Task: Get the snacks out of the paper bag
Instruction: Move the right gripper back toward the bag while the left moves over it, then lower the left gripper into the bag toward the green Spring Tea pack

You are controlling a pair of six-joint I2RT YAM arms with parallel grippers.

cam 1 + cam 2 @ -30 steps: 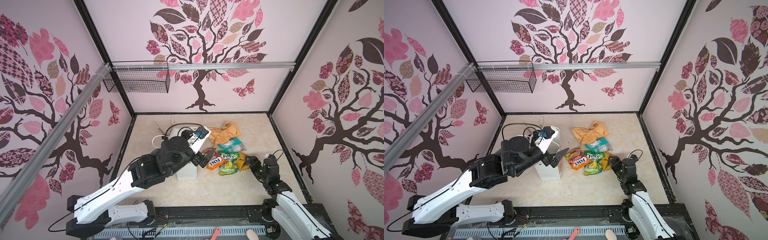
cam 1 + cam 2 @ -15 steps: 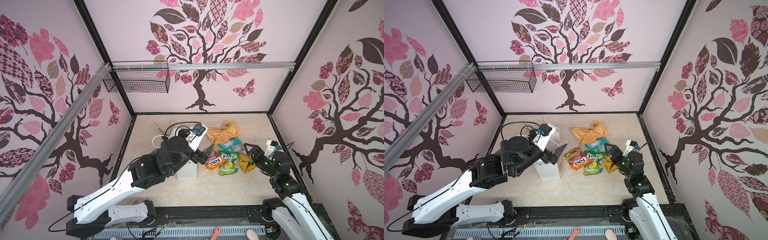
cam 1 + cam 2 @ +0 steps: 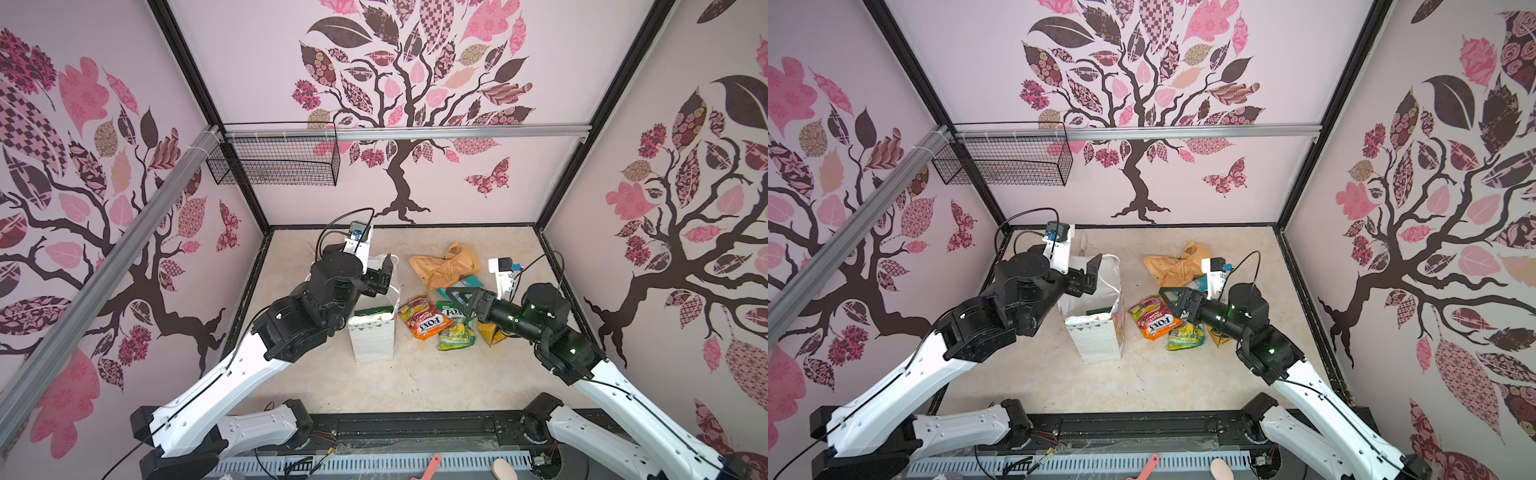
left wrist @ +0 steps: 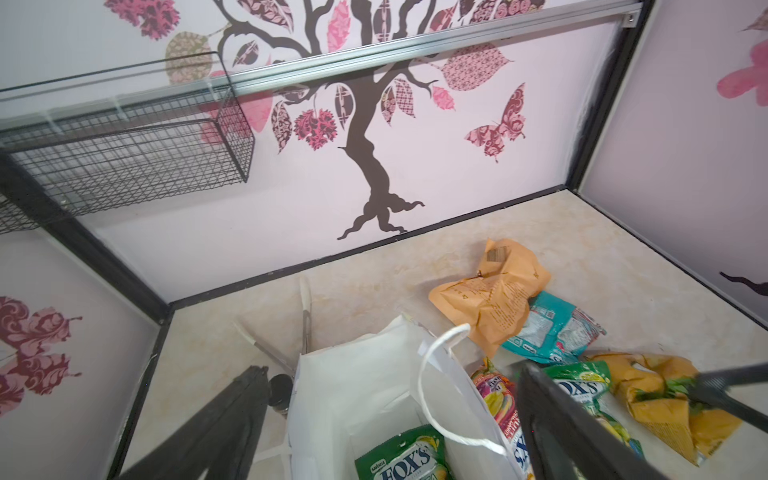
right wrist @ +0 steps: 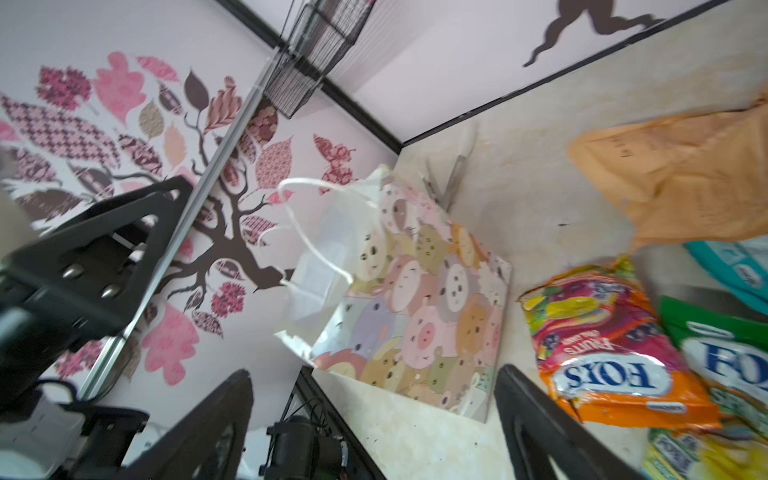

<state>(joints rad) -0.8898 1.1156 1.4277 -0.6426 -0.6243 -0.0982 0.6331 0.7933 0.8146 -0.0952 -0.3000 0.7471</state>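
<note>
Tall white paper gift bag (image 3: 372, 338) w/ dot-and-triangle print stands upright on the beige tabletop (image 3: 415, 382), left of centre, mouth open. Right wrist view shows its pastel cartoon-animal side panel (image 5: 419, 316). One green FOX'S packet (image 4: 403, 457) is inside it, visible through the mouth in both top views.

Left claw (image 3: 1092, 272): spread wide, nothing in it, over the bag's mouth. In left wrist view its fingers (image 4: 232, 419) stand either side of the opening. Vs 1 sec ago: it sat at the bag's right side, next to the orange-red pkt. It has since pulled back toward the bag's rear rim.

Right claw (image 3: 459, 301): spread, empty. 1 sec ago it was low at far right by the small pkt, and half a sec ago it was raised. Now it has swung in over the pile & points at the bag.

Out on the table, right of the bag, approx same spots as before:
- large crumpled tan-orange packet (image 3: 442, 264), farthest back
- teal packet (image 4: 548, 332), touching its near edge
- orange-red FOX'S packet (image 3: 424, 322), just beside the bag
- green-yellow FOX'S packet (image 3: 455, 334), touching that one
- small yellow-orange packet (image 3: 492, 332), furthest right

Small dark-lidded jar (image 4: 280, 388) sits just beside the bag on the side away from the pile. Metal tongs (image 4: 306, 316) lie behind the bag.
</note>
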